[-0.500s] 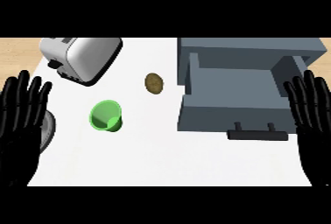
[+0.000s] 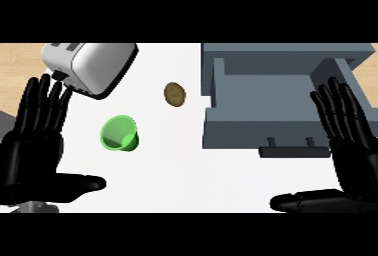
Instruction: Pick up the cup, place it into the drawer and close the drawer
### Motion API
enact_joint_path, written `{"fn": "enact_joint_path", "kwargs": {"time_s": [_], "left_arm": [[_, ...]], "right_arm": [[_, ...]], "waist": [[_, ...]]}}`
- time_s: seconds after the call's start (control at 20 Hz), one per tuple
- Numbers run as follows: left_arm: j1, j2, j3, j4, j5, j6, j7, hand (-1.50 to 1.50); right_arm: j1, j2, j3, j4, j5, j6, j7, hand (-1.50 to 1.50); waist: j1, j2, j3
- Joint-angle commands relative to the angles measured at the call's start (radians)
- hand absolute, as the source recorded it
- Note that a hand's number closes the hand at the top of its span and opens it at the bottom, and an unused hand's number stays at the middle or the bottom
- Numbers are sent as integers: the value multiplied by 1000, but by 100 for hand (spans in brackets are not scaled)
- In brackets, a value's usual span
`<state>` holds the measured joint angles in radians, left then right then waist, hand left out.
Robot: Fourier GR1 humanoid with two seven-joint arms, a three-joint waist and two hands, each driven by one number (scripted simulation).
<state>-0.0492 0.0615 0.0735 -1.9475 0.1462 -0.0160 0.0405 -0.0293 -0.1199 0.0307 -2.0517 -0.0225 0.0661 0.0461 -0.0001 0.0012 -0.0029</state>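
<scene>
A green cup (image 2: pixel 119 133) stands on the white counter, left of centre, its mouth facing up. The grey drawer (image 2: pixel 277 127) stands pulled open at the right, its inside bare and its dark handle (image 2: pixel 295 148) at the front. My left hand (image 2: pixel 33 150) is at the left edge, fingers straight and pointing up, thumb stretched out to the right below the cup. My right hand (image 2: pixel 353 150) shows at the right edge over the drawer's right side, fingers straight, thumb reaching left below the handle. Neither hand touches the cup.
A silver toaster (image 2: pixel 88 64) sits at the back left, tilted. A small brown round object (image 2: pixel 174 93) lies between the toaster and the drawer. A strip of wooden surface (image 2: pixel 18 65) shows at the far left edge.
Both hands have moved a little inward and up, and their thumbs now show at the bottom of the view. Cup and drawer have not moved.
</scene>
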Motion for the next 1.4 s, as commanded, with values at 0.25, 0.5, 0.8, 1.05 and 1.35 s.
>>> {"fn": "enact_joint_path", "kwargs": {"time_s": [0.25, 0.5, 0.8, 1.05, 1.35], "left_arm": [[-63, -34, 37, 215, 31, 29, -43, -150], [-95, 40, 143, 482, 56, -55, -199, -150], [-127, 56, 156, 663, 32, -64, -285, -150], [-149, 38, 160, 821, -31, -3, -385, -150], [-177, 97, 201, 1019, -7, -74, -497, -150]], "right_arm": [[-104, -30, -48, 109, -69, 71, 63, -150], [-41, -8, -24, 77, -41, 76, -1, -150], [-150, -33, -87, 214, -46, 92, -25, -150], [-234, -82, -158, 164, -117, 107, 72, -150], [-238, -85, -189, 221, -140, 132, 29, -150]], "waist": [[0, -1, 3], [-6, 0, 3], [-2, 1, 3], [-6, 1, 2], [-4, 0, 2]]}}
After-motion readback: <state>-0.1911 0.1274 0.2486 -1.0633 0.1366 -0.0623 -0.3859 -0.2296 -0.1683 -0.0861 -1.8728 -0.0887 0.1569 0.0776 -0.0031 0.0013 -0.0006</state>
